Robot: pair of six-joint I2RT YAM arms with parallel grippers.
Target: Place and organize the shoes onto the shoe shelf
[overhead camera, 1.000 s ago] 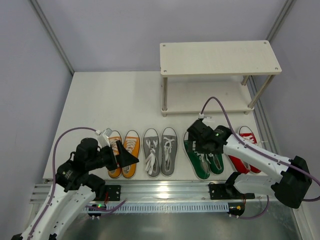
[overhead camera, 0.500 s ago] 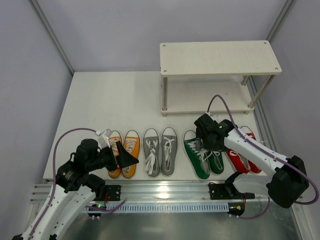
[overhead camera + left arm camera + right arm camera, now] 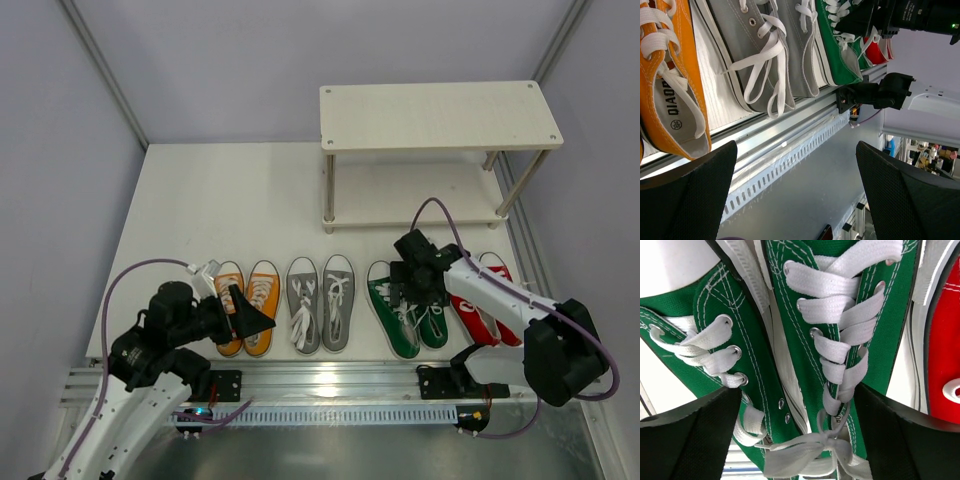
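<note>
The shoe shelf [image 3: 440,116] of pale boards stands at the back right with both tiers bare. Four pairs of sneakers lie in a row near the front edge: orange [image 3: 248,300], grey [image 3: 320,300], green [image 3: 392,322] and red [image 3: 492,290]. My right gripper [image 3: 413,292] is open and low over the green pair [image 3: 840,315], with its fingers [image 3: 685,440] on either side of the laces and nothing gripped. My left gripper [image 3: 250,314] is open and empty over the heels of the orange pair [image 3: 670,85], by the front rail.
The metal rail [image 3: 330,378] runs along the near edge. The grey pair [image 3: 760,50] lies next to the orange one. The red shoe [image 3: 945,355] lies right beside the green pair. Bare white tabletop [image 3: 230,200] stretches left of the shelf.
My right gripper has shifted right from the left green shoe, turned, and settled lower over the green pair. The left arm has hardly moved.
</note>
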